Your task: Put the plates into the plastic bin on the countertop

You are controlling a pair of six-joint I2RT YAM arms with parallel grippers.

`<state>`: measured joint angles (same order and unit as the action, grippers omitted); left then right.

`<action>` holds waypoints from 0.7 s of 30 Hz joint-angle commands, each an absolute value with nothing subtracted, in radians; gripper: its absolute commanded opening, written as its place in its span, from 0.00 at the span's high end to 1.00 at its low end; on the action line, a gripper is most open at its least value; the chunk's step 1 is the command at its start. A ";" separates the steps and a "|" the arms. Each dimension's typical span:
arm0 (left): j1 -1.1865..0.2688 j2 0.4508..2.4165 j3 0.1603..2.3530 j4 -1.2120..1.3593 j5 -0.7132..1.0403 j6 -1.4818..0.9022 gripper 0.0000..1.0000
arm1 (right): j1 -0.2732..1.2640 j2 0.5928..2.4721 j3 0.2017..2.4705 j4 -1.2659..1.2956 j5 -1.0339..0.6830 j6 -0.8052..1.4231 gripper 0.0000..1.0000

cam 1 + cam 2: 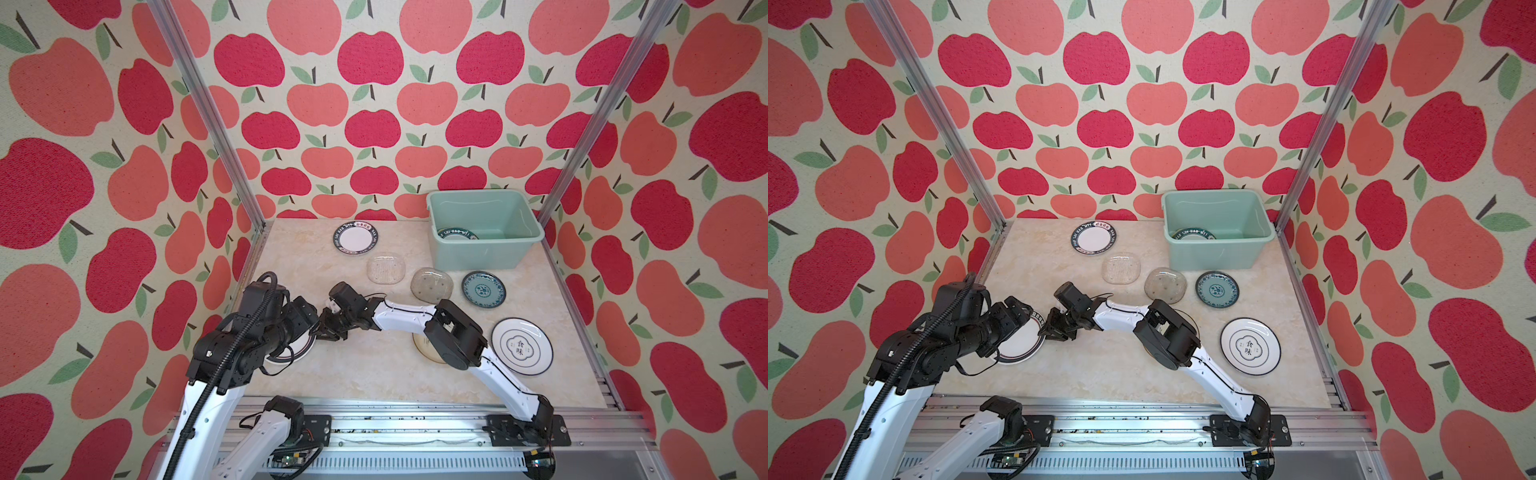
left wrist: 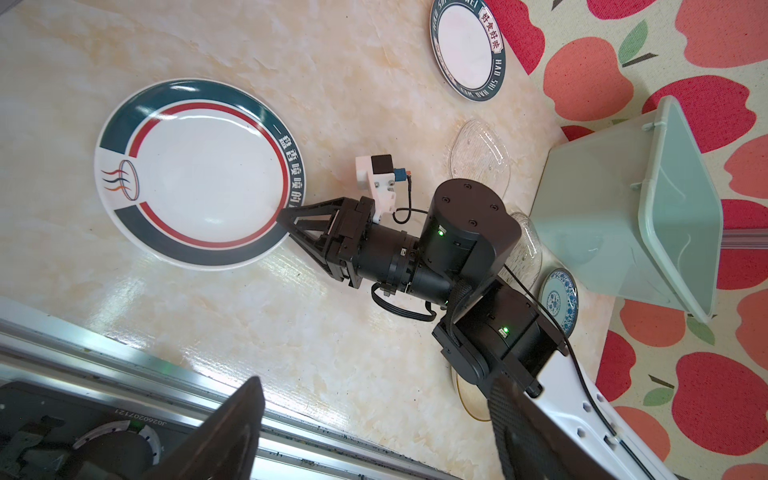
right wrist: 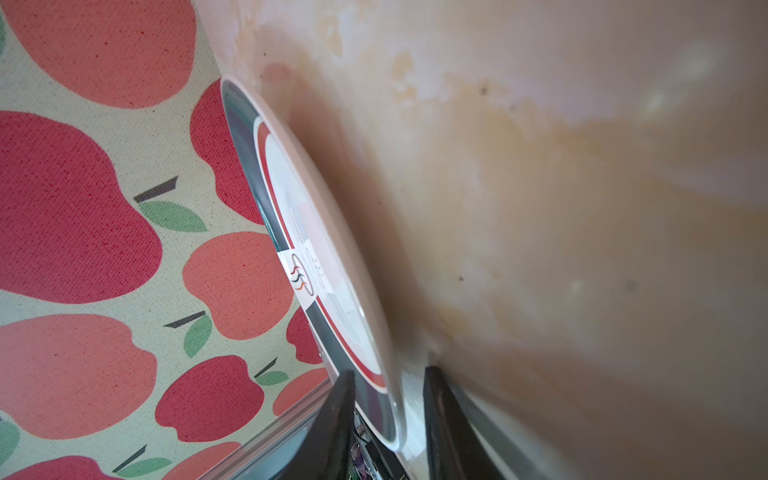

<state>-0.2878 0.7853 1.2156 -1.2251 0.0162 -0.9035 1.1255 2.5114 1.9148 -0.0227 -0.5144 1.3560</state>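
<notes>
A white plate [image 2: 199, 174] with a teal and red rim lies on the countertop [image 1: 365, 374] at the front left; both top views show it [image 1: 291, 353] [image 1: 1023, 345]. My right gripper [image 2: 286, 226] reaches across to it and is partly open around its near rim, one finger above and one below [image 3: 390, 372]. My left gripper [image 2: 374, 436] hangs open and empty above this plate. The mint-green plastic bin [image 1: 486, 253] stands at the back right with one lettered plate [image 1: 457, 236] inside.
More plates lie on the countertop: a lettered white one [image 1: 356, 238] at the back, two clear glass ones [image 1: 386, 269] [image 1: 431, 284], a teal one [image 1: 483, 289], a white ink-drawn one [image 1: 522, 345], and a cream one [image 1: 424, 347] under my right arm. Aluminium rails edge the front.
</notes>
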 commanded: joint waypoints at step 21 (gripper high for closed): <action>-0.282 0.782 1.257 -1.253 0.031 -0.887 0.13 | 1.105 2.404 1.835 -0.130 -0.465 1.271 0.95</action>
<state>-0.2878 0.7795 1.2407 -1.2480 0.0196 -0.8993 1.1206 2.4718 1.8774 -0.0639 -0.4946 1.3048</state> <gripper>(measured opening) 0.873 0.082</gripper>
